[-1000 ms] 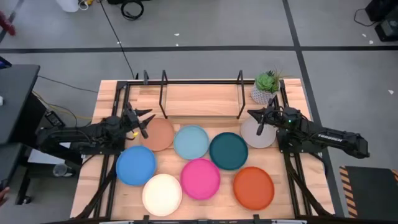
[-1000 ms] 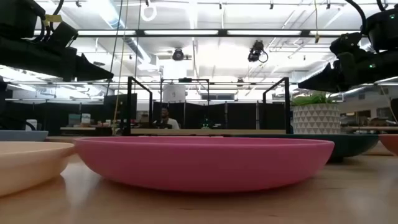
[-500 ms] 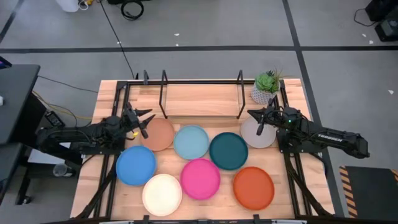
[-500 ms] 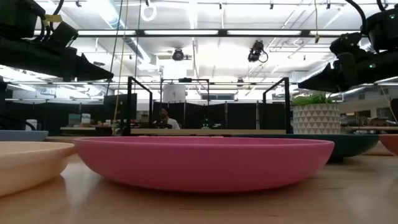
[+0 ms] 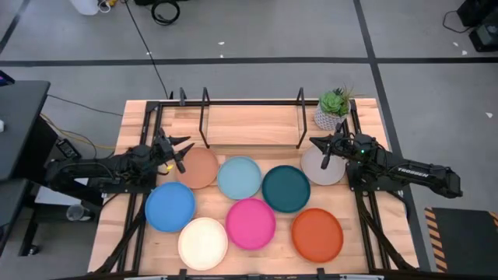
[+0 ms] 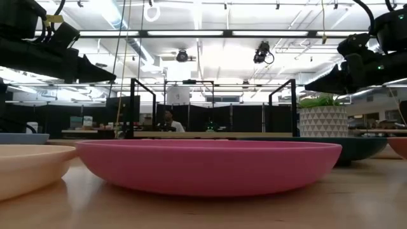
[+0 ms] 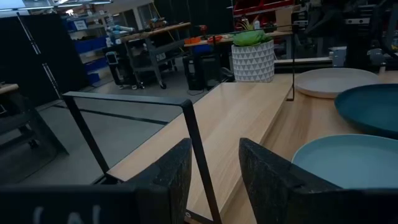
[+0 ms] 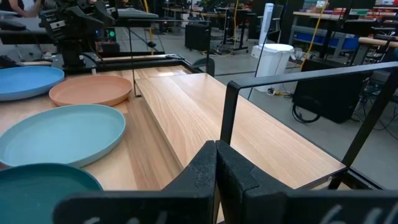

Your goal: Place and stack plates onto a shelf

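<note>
Eight plates rest flat on the tabletop in front of the shelf point(image 5: 253, 124): tan point(image 5: 201, 169), light blue point(image 5: 239, 177), dark teal point(image 5: 285, 187), grey point(image 5: 325, 169), bright blue point(image 5: 170, 206), cream point(image 5: 203, 243), magenta point(image 5: 250, 223) and orange point(image 5: 317, 235). My left gripper point(image 5: 184, 153) hovers open above the tan plate's left edge, touching nothing. Its fingers show apart in the left wrist view point(image 7: 216, 177). My right gripper point(image 5: 319, 149) hovers shut above the grey plate's left rim point(image 8: 216, 168). Both grippers stand well above the table in the low view.
A potted plant point(image 5: 333, 109) stands at the shelf's right end, just behind the grey plate. Upright black wire loops point(image 5: 204, 117) point(image 5: 300, 117) rise from the shelf board. Bare board lies between the loops. A person point(image 6: 167, 119) sits far off in the room.
</note>
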Robot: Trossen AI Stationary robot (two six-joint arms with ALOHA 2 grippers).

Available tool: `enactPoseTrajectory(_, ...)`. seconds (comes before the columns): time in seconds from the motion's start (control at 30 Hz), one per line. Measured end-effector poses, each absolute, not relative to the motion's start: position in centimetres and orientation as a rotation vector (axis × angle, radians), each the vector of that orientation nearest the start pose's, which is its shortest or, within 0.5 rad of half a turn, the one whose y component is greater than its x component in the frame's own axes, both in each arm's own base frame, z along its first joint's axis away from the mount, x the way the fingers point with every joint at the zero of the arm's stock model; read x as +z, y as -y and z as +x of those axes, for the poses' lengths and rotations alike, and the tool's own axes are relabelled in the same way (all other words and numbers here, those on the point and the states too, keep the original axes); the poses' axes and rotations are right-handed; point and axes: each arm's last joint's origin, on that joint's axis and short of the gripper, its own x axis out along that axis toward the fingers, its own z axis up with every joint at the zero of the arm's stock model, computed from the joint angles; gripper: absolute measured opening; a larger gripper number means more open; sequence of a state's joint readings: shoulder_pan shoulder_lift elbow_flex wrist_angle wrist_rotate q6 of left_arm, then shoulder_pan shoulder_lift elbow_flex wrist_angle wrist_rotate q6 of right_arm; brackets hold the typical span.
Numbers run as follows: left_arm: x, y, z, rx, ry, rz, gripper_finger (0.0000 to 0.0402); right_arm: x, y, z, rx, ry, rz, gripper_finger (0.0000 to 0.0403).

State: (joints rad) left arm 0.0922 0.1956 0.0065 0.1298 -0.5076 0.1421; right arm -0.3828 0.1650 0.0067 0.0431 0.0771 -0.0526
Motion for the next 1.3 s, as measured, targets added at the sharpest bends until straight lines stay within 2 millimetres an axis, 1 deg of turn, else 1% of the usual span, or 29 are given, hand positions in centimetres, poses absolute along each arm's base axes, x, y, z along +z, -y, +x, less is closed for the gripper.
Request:
enactPoseTrajectory(0.87,16.2,-2.4,10.4,0.594,-0.104,0.164,0.0141,15.6,4.2,9.8,-0.456,-0.128,-0.034,0.0012)
enactPoseTrajectory(0.93,16.5,-2.4,10.4,0.590,-0.078,0.160,0.0141,15.6,4.2,9.8,-0.456,-0.126,-0.034,0.0012)
enactPoseTrajectory(1.0,16.9,-2.3,10.5,0.560,0.001,0.050,0.0141,16.0,4.2,9.9,-0.458,-0.087,-0.030,0.0012)
enactPoseTrajectory(1.07,17.4,-2.2,10.5,0.519,0.095,-0.116,0.0141,16.6,4.2,9.9,-0.459,-0.006,0.028,0.0012)
enactPoseTrajectory(1.2,18.2,-2.1,10.4,0.471,0.264,-0.442,0.0141,18.3,4.2,9.8,-0.435,0.231,0.290,0.0012)
enactPoseTrajectory(1.3,18.9,-2.1,10.3,0.417,0.392,-0.677,0.0141,18.8,4.2,9.6,-0.436,0.323,0.418,0.0012)
